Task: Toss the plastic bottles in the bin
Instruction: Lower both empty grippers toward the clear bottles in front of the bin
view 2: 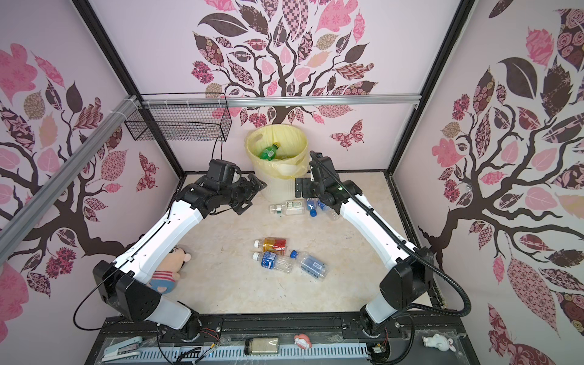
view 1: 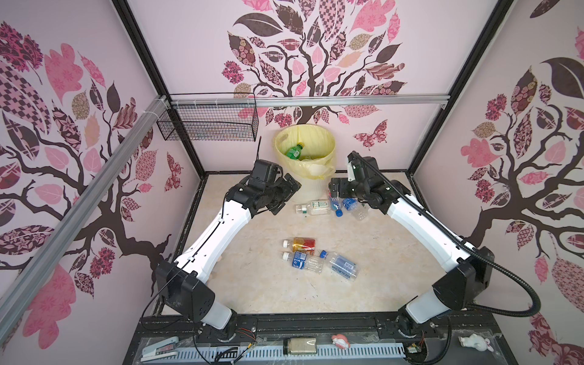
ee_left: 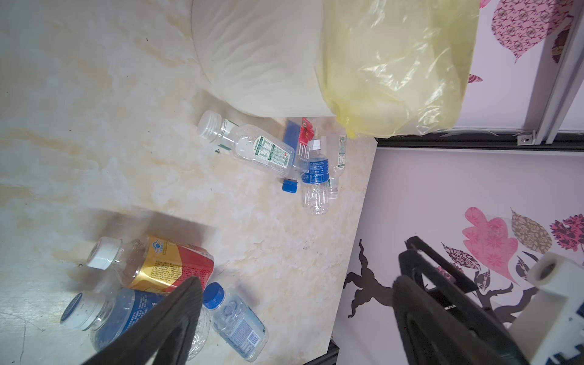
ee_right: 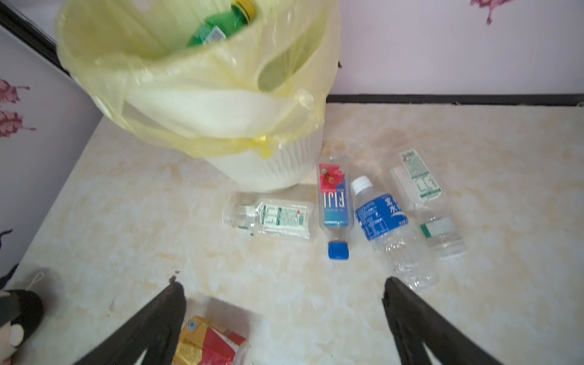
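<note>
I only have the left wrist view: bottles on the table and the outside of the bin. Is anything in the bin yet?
Observer: Yes. One green bottle lies inside the bin.
Operator: And the other arm?
Observer: The right gripper is open and empty. It hovers near the bin's base, close to the Fiji bottle and the three bottles lying beside it.
Operator: Anything behind me that I can't see?
Observer: A plush doll lies on the table, partly hidden under the left arm.
</note>
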`<state>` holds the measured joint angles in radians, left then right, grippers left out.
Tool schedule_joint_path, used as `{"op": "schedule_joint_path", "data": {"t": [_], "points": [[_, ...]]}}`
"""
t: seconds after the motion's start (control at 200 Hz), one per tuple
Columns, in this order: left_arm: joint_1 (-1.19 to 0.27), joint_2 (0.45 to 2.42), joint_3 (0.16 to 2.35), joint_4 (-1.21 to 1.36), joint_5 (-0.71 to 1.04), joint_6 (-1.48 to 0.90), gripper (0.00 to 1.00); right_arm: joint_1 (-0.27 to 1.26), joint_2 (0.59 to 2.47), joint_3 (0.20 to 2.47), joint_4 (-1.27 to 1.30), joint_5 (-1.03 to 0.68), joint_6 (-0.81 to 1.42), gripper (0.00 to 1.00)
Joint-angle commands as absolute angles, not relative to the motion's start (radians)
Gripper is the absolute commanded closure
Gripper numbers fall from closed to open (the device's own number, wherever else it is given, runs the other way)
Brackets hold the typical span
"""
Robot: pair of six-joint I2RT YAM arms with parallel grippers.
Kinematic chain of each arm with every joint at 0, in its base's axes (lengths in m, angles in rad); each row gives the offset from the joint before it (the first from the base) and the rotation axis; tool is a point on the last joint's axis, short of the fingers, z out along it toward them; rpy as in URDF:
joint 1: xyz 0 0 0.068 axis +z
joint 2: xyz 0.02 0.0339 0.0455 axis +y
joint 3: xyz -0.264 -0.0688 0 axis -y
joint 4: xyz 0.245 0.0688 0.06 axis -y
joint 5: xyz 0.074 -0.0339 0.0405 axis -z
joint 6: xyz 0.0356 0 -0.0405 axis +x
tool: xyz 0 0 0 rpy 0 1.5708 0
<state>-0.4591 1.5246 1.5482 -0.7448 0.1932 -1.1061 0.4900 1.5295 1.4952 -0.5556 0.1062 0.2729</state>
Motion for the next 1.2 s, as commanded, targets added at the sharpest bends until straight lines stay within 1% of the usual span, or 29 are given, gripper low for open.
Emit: {"op": "schedule_joint_path", "data": {"t": [0.0,0.23,0.41,0.51,0.775,1.195], "points": [[-0.464,1.494,1.482,-0.709,0.234,-1.12,0.03,0.503,1.422,1.366,-0.551,0.08,0.253,0.0],[-0.467,1.47,1.408,-0.683,0.267,-1.137,0.03,0.534,1.267,1.083,-0.58,0.094,0.257,0.0],[-0.468,1.471,1.375,-0.669,0.285,-1.148,0.03,0.595,1.234,0.949,-0.598,0.096,0.273,0.0],[-0.469,1.465,1.354,-0.664,0.293,-1.152,0.03,0.642,1.238,0.909,-0.609,0.099,0.291,0.0],[-0.469,1.472,1.328,-0.623,0.309,-1.179,0.03,0.647,1.205,0.805,-0.615,0.039,0.347,0.0],[-0.473,1.508,1.344,-0.593,0.324,-1.186,0.03,0.709,1.191,0.778,-0.643,0.0,0.376,0.01]]}}
